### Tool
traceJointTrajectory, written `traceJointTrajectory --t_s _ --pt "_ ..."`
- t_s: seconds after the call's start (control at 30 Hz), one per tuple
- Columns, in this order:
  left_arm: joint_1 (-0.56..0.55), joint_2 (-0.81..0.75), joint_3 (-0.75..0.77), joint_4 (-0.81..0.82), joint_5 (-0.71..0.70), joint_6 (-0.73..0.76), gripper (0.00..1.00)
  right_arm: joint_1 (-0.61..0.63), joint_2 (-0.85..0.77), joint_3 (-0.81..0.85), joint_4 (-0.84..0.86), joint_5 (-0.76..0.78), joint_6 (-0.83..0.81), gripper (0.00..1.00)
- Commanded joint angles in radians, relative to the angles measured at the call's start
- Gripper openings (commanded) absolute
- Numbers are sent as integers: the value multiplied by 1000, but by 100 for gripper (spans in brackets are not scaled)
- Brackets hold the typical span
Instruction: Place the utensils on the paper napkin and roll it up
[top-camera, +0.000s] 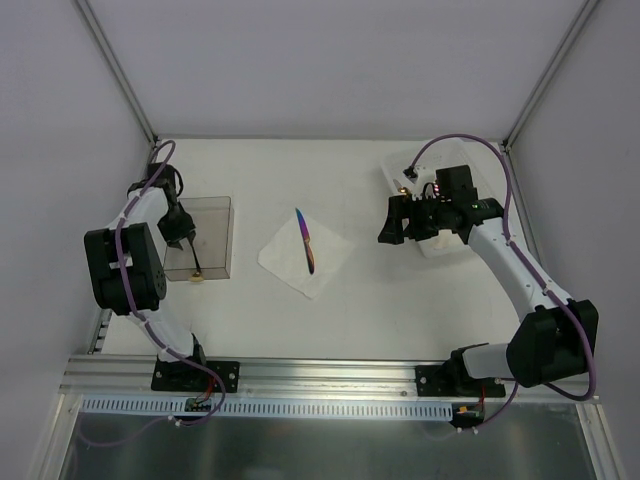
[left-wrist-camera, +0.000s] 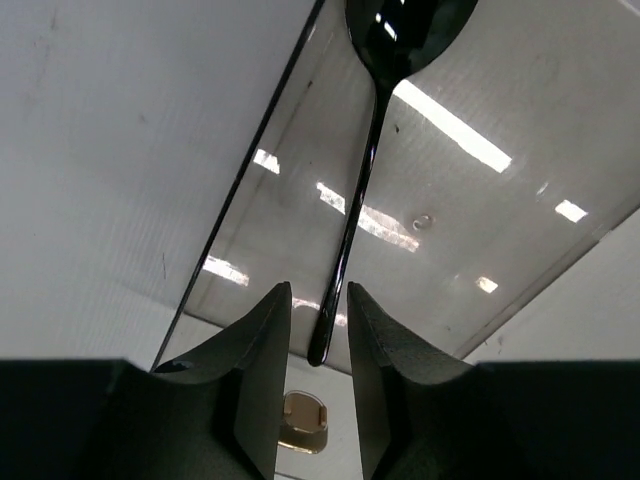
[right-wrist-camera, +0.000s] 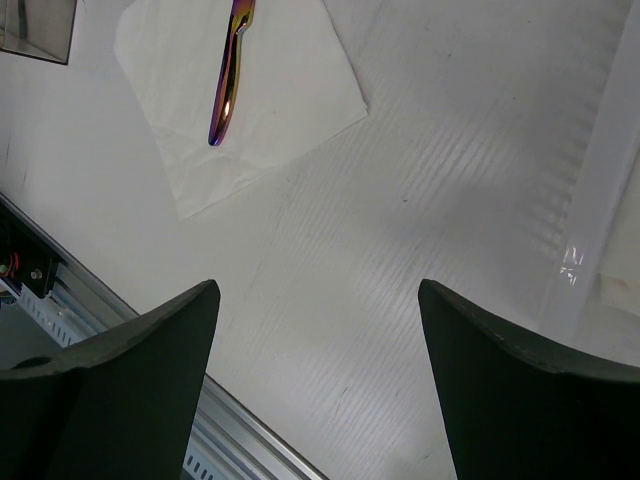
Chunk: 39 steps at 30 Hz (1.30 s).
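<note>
Noting the spoon (left-wrist-camera: 372, 140) first: black, glossy, with a thin stiff handle and an oval bowl. I judge it light, rigid and slippery. The narrow handle gives the pads little to bite on, so the hold belongs square across the handle near its end, and firm, or it may swivel.

Location: the spoon sits in the clear plastic box (top-camera: 218, 212) at the table's left. Its bowl points away from the left gripper (left-wrist-camera: 318, 295) and its handle end lies between the two fingers. A sliver of gap shows on each side of the handle, so the jaws stand narrowly parted and straddle it without clamping. Whether the pads touch it lower down cannot be seen.

The paper napkin (top-camera: 285, 255) lies mid-table, well apart from the box; it is thin and soft and likely to shift or crease if dragged. The iridescent piece (top-camera: 306, 243) already rests diagonally on it.

The right gripper (right-wrist-camera: 318, 290) hangs with jaws spread wide and empty over bare table, right of the napkin.
</note>
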Motion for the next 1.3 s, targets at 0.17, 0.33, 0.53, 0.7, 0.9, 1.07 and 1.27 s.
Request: traceJointTrajectory --t_s 0.17,0.33,0.53,0.7,0.9,1.07,1.27 --pt "25 75 53 126 87 126 29 -4 -20 4 2 -24 -2 85" --pt "48 139 76 143 102 126 28 -4 -21 7 -4 -18 -7 85" --pt "51 177 78 149 102 115 12 -4 -23 7 -6 -15 -7 85" --pt "51 148 73 147 118 103 0 -4 -24 9 -7 -16 -5 85" --pt "29 -20 99 106 170 61 0 -4 -30 6 -6 -18 -4 85" --pt "-34 -103 252 -21 142 51 0 -4 -30 7 -4 -22 -1 85" --pt "-255 -113 430 -127 118 -35 0 -4 -30 4 2 -10 2 85"
